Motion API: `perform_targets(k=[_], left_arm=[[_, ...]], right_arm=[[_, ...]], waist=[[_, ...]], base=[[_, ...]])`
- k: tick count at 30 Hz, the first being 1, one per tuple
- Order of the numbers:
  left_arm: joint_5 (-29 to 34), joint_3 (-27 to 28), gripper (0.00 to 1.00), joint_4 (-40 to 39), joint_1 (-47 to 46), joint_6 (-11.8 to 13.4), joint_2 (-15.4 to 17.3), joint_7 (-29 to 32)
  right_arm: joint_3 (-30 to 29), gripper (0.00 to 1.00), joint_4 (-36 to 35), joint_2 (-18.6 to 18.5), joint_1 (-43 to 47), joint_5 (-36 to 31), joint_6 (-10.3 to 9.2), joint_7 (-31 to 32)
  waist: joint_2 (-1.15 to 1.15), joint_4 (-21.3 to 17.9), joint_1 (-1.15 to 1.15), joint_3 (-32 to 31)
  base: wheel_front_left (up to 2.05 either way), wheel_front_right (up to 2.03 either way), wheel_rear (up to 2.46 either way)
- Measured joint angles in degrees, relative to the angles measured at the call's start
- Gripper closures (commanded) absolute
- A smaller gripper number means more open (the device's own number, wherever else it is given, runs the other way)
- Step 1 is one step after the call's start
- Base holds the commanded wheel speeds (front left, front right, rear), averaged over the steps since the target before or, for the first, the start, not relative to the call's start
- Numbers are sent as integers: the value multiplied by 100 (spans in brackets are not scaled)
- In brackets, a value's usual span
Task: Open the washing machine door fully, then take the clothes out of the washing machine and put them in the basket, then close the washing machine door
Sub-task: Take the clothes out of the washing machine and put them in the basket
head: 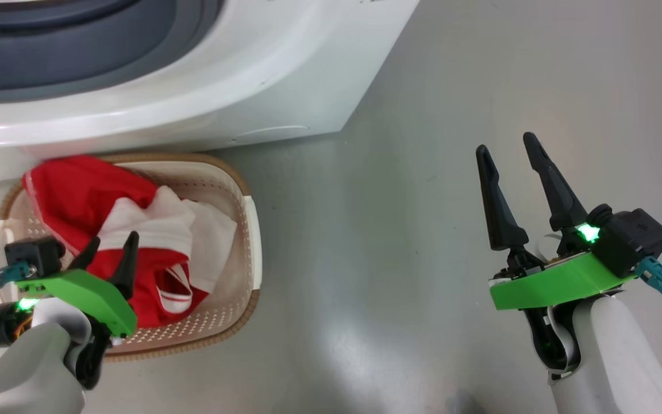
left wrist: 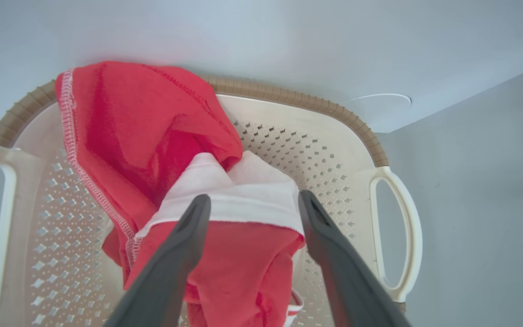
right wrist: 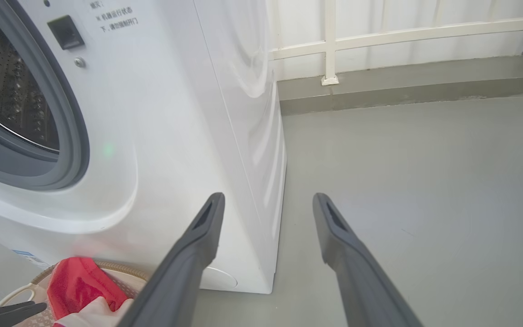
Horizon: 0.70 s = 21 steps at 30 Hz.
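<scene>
Left wrist view: wide-open left gripper (left wrist: 253, 196), empty, poised over clothes (left wrist: 152, 136) in basket (left wrist: 288, 96). Risk of snagging fabric on lifting, dragging it over the rim.

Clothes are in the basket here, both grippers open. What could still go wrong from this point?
1. The open left gripper hangs over the bright red, white-panelled soft clothes; a finger could snag fabric on withdrawal and drag it out.
2. Red fabric drapes over the brown woven-look rim of the cream perforated plastic basket, near the big white washing machine; it might slip out.
</scene>
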Motion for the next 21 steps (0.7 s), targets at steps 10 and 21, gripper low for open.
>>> perform_targets(k=[10,21], left_arm=[[881,1102,0,-530,494,0,-12,1],[2194,2698,0,-1428,1227,0,-250,0]], right_arm=[[-15,0,148,0,73,-24,0,0],[-113,0,331,1,438,-124,0,0]], waist=[[0,136,0,-429],[0,288,0,-1090]], base=[[0,0,0],[0,0,0]])
